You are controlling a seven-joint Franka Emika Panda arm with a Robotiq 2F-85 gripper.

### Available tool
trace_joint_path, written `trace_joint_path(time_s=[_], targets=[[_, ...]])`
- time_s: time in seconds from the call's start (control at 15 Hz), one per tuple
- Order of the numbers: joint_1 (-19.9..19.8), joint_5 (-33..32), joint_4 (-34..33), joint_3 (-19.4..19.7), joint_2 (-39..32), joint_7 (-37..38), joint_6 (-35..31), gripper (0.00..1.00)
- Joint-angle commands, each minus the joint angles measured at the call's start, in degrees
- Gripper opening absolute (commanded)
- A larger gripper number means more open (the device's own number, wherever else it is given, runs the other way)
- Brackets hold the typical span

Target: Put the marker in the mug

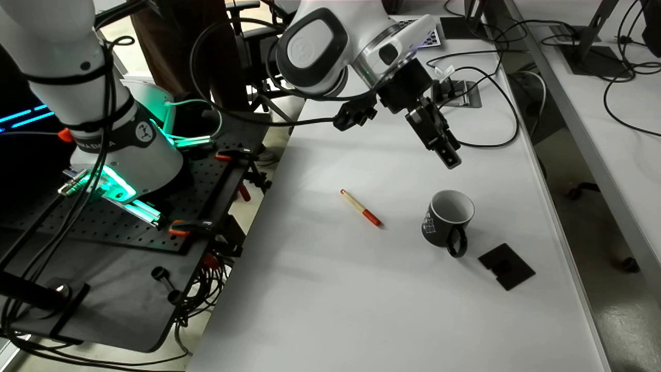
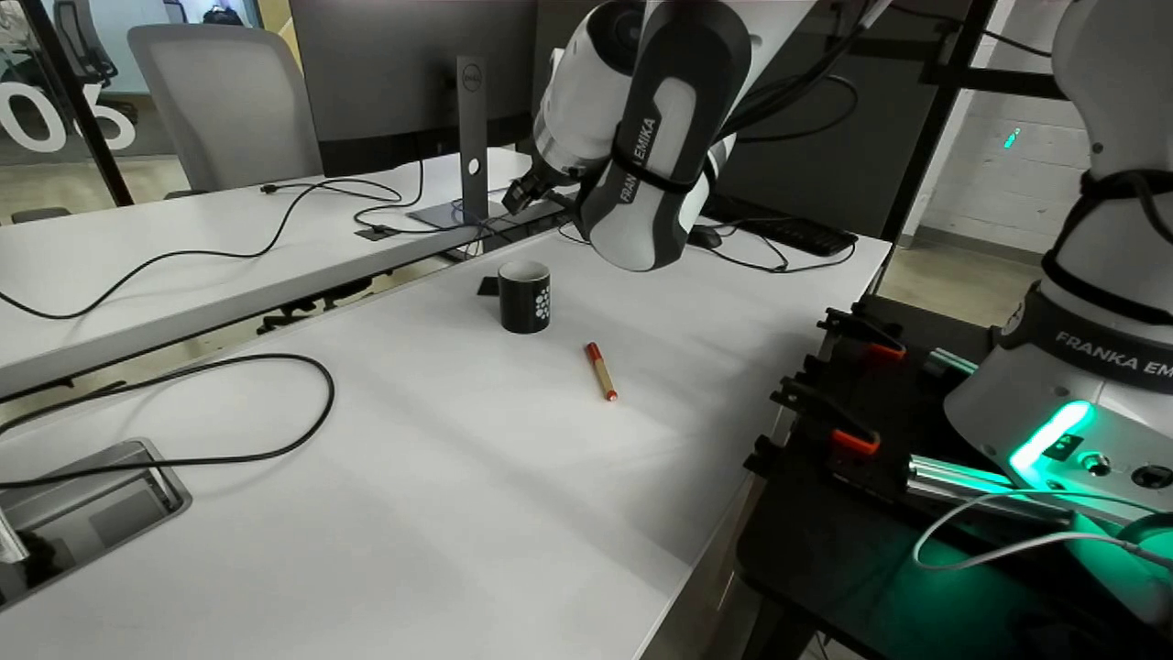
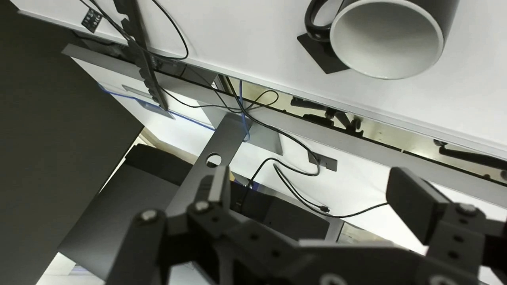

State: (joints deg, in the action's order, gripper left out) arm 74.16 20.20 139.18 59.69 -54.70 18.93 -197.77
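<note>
The marker (image 1: 361,207) lies flat on the white table, its body pale yellow with red-orange ends; in an exterior view the same marker (image 2: 601,371) shows in front of the mug. The mug (image 1: 439,227), black outside and pale inside, stands upright a short way from the marker, with its handle out to one side. Seen from the wrist, the mug (image 3: 388,39) is at the top right, and the marker is out of view there. My gripper (image 1: 448,156) hangs above the table, tilted away from the base. Its fingers (image 3: 222,186) stand wide apart with nothing between them.
A flat black square (image 1: 507,266) lies beside the mug. Loose black cables (image 1: 508,132) and a socket box (image 1: 465,95) occupy one end of the table. Past a narrow gap is another desk (image 2: 165,247) with a monitor (image 2: 417,82).
</note>
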Motion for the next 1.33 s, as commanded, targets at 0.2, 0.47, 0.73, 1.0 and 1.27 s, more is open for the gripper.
trace_joint_path(time_s=[0.2,0.47,0.73,1.0,1.27], targets=[[-0.18,1.84,2.65,-2.84,3.77,-4.82,3.64,1.00],[0.91,1.68,5.42,-3.15,6.22,-4.48,7.99,1.00],[1.36,0.30,6.99,-3.29,9.89,-3.56,14.66,1.00],[0.42,-1.59,6.44,-4.81,13.83,-2.53,20.21,1.00],[0.31,-2.59,5.70,-5.57,12.48,-0.40,20.14,1.00]])
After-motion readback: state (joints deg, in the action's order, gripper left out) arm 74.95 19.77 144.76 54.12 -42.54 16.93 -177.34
